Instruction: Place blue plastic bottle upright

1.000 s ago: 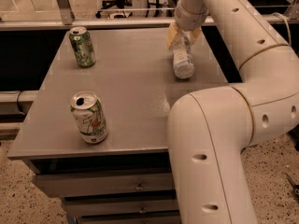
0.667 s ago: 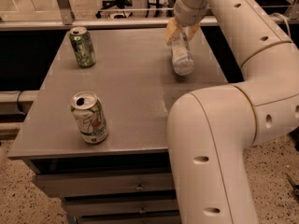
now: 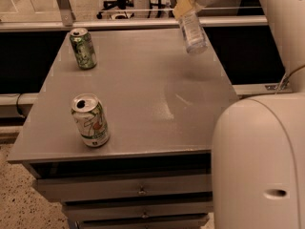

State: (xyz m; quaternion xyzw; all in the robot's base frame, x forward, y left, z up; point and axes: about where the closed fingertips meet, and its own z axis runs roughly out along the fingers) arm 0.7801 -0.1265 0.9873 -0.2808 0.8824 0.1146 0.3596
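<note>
The blue plastic bottle [image 3: 193, 31] is clear with a pale label. It hangs tilted in the air above the far right part of the grey table [image 3: 143, 89], base pointing down and to the right. My gripper [image 3: 184, 5] is at the top of the view, shut on the bottle's upper end. The cap is hidden inside the fingers.
Two green-and-white soda cans stand upright: one at the far left [image 3: 83, 48], one near the front left edge [image 3: 90, 120]. Drawers [image 3: 141, 190] sit under the table top. My arm's large white housing [image 3: 259, 166] fills the lower right. A rail [image 3: 119, 23] runs behind the table.
My gripper has risen with the bottle. The bottle was low at the table surface and now hangs higher, off the table. The cans have not moved.
</note>
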